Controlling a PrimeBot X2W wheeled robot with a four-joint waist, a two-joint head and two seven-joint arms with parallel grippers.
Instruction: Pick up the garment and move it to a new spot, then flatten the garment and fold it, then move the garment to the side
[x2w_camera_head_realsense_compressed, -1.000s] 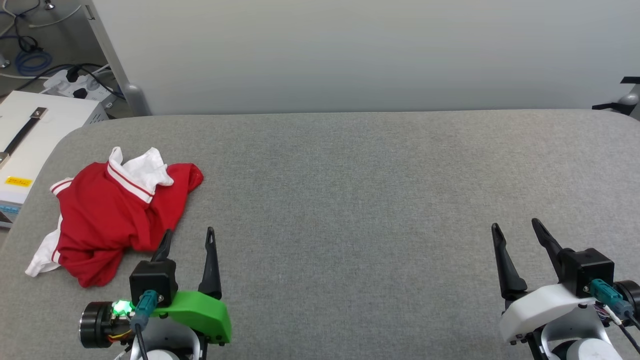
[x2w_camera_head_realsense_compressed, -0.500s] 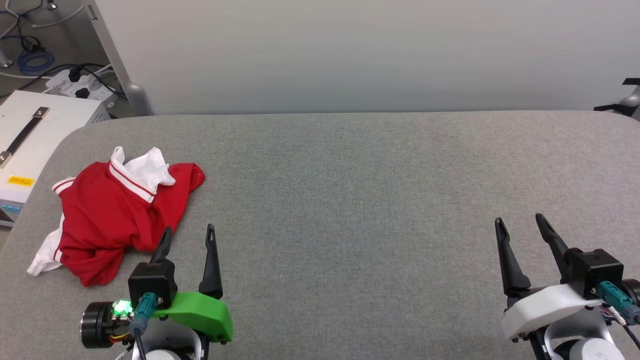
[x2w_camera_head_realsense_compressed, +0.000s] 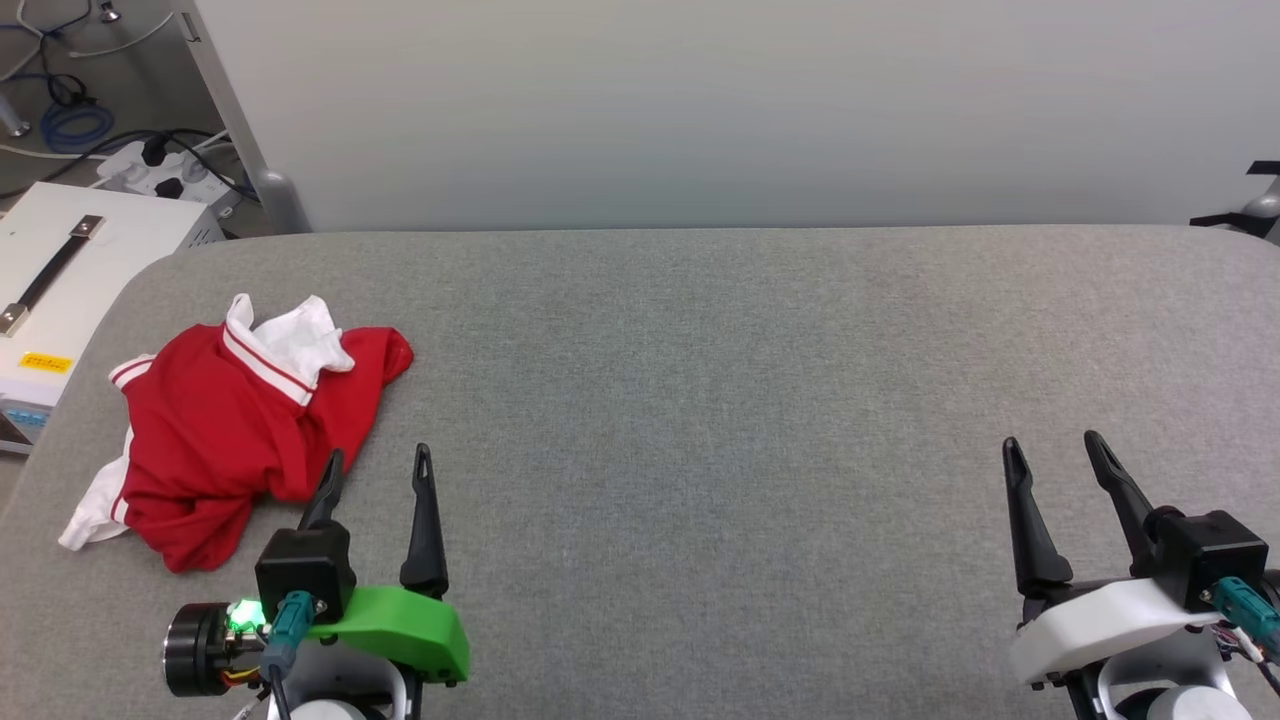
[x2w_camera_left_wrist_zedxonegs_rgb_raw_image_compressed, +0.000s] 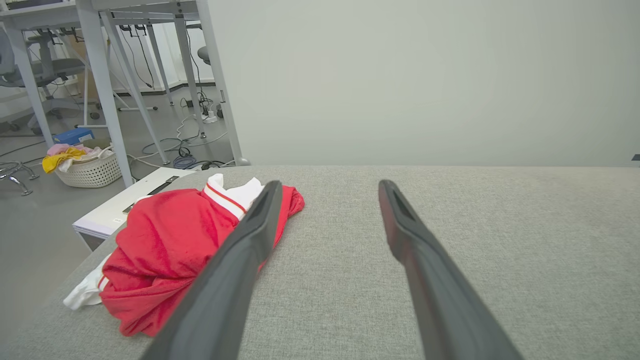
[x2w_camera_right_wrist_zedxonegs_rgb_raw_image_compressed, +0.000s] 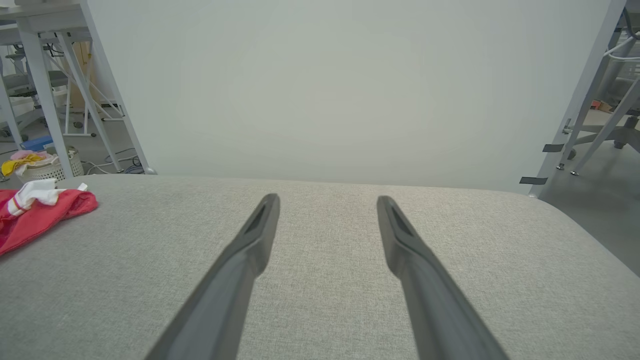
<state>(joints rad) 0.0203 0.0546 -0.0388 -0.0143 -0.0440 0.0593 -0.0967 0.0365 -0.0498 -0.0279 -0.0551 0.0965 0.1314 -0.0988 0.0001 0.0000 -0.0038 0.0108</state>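
Off the left edge of the surface (x2w_camera_head_realsense_compressed: 700, 380), at nine o'clock in the head view: a white box (x2w_camera_head_realsense_compressed: 70, 290) with a black handle; beyond it on the floor, at ten o'clock, a power strip (x2w_camera_head_realsense_compressed: 165, 175) and cables.

Crumpled in a heap on the surface at about eight o'clock: the garment (x2w_camera_head_realsense_compressed: 225, 430), mostly red; a white sleeve with striped trim bunched at its far top; a second white scrap poking out at its near left.

Just right of the heap, at seven o'clock: the left claw (x2w_camera_head_realsense_compressed: 378, 455), spread wide and gripping nothing, fingers pointing to twelve; the tip of its left finger over the garment's near right edge, not touching it.

Along that claw from the left wrist: the red heap at nine o'clock behind the left finger; grey weave between the fingers; a white basket (x2w_camera_left_wrist_zedxonegs_rgb_raw_image_compressed: 90, 170) of clothes on the floor at ten.

Behind the surface at twelve: a pale wall panel (x2w_camera_head_realsense_compressed: 700, 110).

At five o'clock: the right claw (x2w_camera_head_realsense_compressed: 1052, 442), likewise spread and gripping nothing, well apart from the garment, fingers leaning slightly to eleven; from the right wrist, the garment far out at nine o'clock.
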